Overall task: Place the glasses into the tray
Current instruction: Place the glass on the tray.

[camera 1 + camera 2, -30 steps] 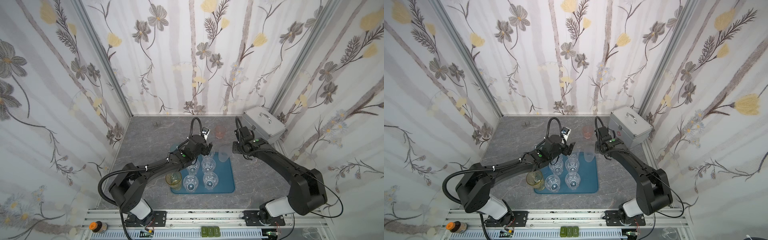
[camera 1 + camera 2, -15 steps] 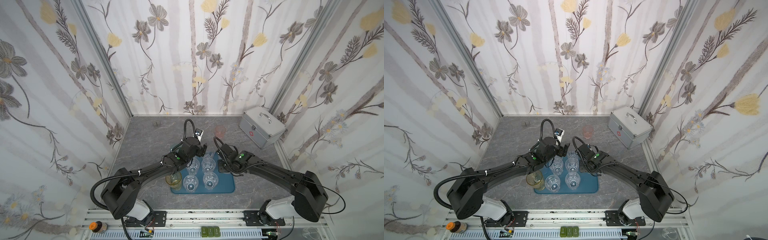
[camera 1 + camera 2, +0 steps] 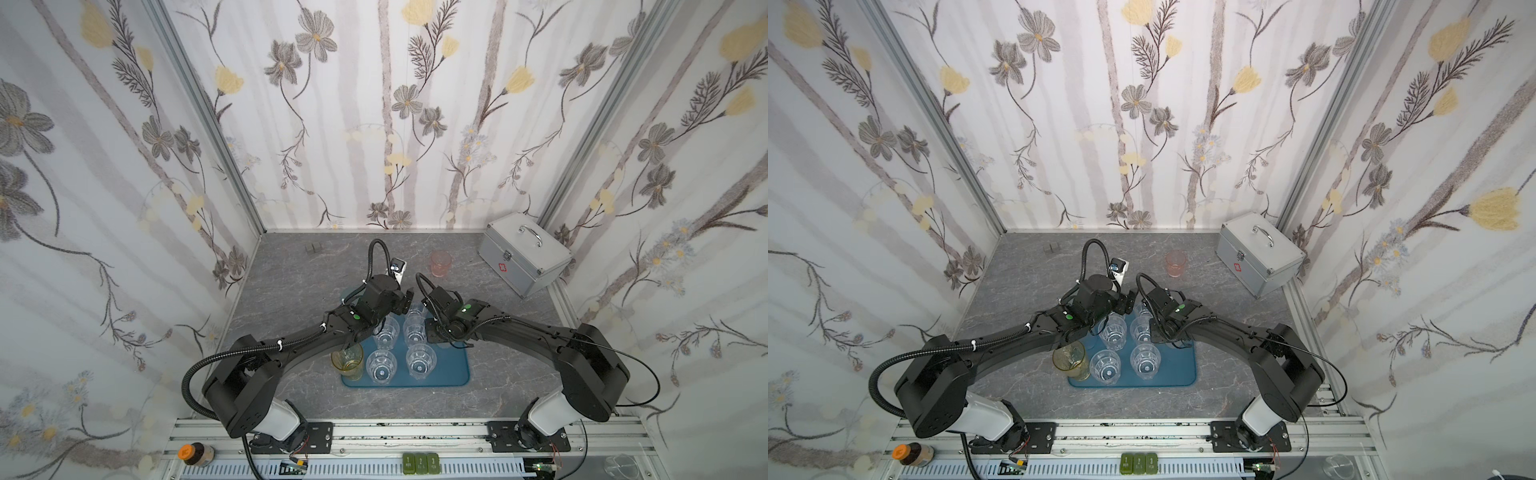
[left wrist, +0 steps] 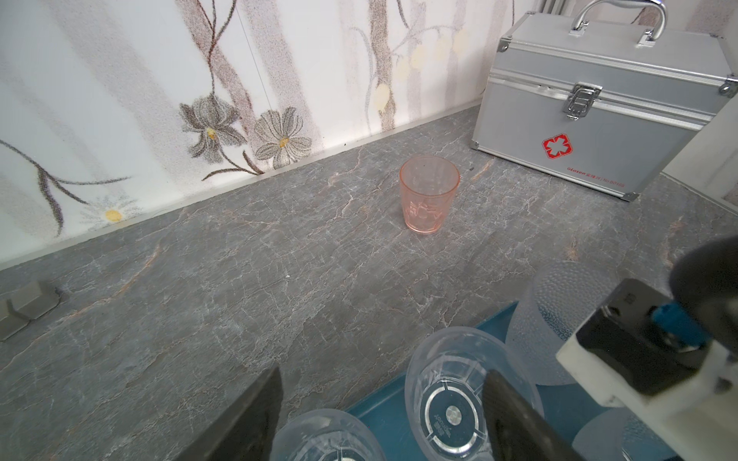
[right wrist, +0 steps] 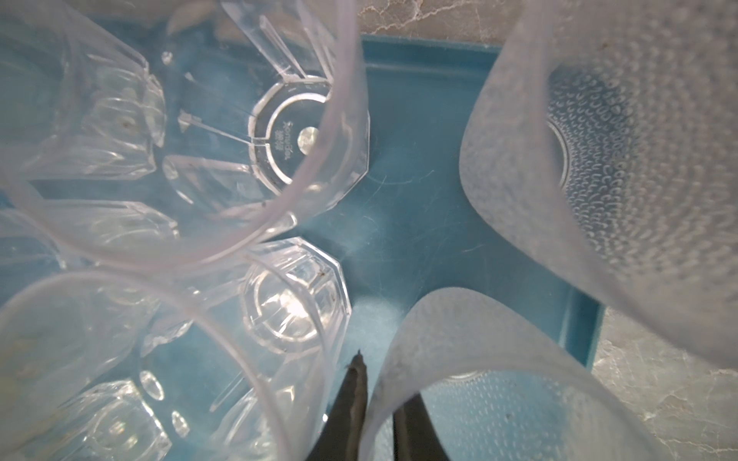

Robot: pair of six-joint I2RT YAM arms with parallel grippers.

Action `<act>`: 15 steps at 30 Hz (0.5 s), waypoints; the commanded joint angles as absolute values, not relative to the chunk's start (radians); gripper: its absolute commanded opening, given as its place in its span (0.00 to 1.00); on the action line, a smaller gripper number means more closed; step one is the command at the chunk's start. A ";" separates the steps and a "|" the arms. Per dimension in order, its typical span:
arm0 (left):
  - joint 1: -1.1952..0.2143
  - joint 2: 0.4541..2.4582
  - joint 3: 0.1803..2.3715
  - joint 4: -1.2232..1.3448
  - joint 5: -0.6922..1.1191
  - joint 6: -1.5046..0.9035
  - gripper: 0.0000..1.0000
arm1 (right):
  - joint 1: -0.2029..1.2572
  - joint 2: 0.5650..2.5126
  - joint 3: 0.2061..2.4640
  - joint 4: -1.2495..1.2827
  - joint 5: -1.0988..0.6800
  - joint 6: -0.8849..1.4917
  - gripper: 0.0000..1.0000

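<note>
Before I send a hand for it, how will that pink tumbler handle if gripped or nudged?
The pink tumbler looks thin-walled, see-through and empty, so probably light and slightly springy when squeezed. It stands upright, narrowing toward its base, so a high sideways nudge may tip it and set it rolling. Its glossy wall could slip.

- In both top views the left arm [image 3: 307,338] and right arm [image 3: 532,330] hide the far end of the tray [image 3: 451,370] and the glasses standing there.
- The left arm partly masks an amber glass [image 3: 349,365].
- In the left wrist view, the frame edge cuts off the left gripper [image 4: 383,375] and a clear glass [image 4: 451,403].
- In the right wrist view, the right gripper [image 5: 379,399] is a dark blur, apparently pinching the rim of the near frosted glass [image 5: 459,331].
- The grey blocks [image 3: 312,248] by the far wall are too small to identify.
</note>
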State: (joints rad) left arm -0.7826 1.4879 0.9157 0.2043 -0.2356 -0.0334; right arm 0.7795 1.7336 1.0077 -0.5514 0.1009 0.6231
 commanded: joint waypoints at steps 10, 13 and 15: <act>-0.776 1.506 0.950 0.218 -0.243 -0.023 0.81 | 0.774 1.629 1.084 -0.739 0.134 0.576 0.38; -0.774 1.509 0.961 0.219 -0.245 -0.024 0.81 | 0.742 1.602 1.140 -0.765 0.136 0.550 0.41; -0.770 1.519 0.971 0.218 -0.255 -0.035 0.82 | 0.680 1.604 1.198 -0.746 0.124 0.529 0.41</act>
